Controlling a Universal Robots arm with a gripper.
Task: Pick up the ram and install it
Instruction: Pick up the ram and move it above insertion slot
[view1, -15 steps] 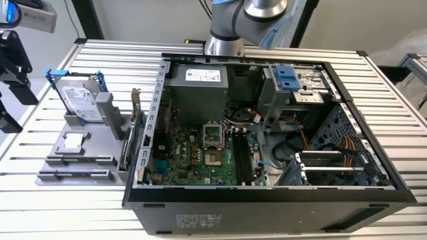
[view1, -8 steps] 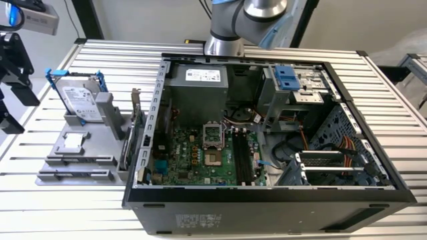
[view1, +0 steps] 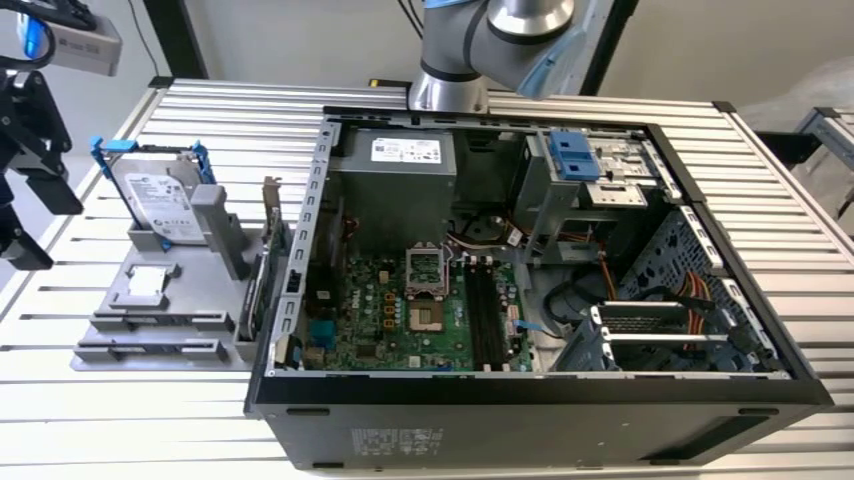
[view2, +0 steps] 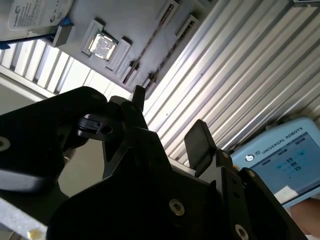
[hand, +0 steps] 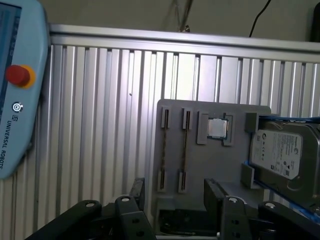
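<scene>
The ram (hand: 184, 148) shows as a thin stick seen edge-on. It stands in the grey holder (hand: 220, 170), in the slot pair nearer the CPU chip, and appears again in the second wrist view (view2: 170, 50). In the exterior view the holder (view1: 114, 300) lies left of the computer case. My gripper (hand: 176, 194) is open with nothing between its black fingers (hand: 137, 191). It hangs well above the table, off to the side of the holder, at the exterior view's left edge (view1: 38, 215).
The open computer case (view1: 534, 395) fills the middle of the ribbed metal table (view1: 80, 420), motherboard (view1: 400, 310) facing up. The holder also carries a hard drive (view1: 167, 205), a CPU chip (hand: 216, 128) and a bracketed card (view1: 271, 250). A teach pendant (hand: 15, 100) lies beside it.
</scene>
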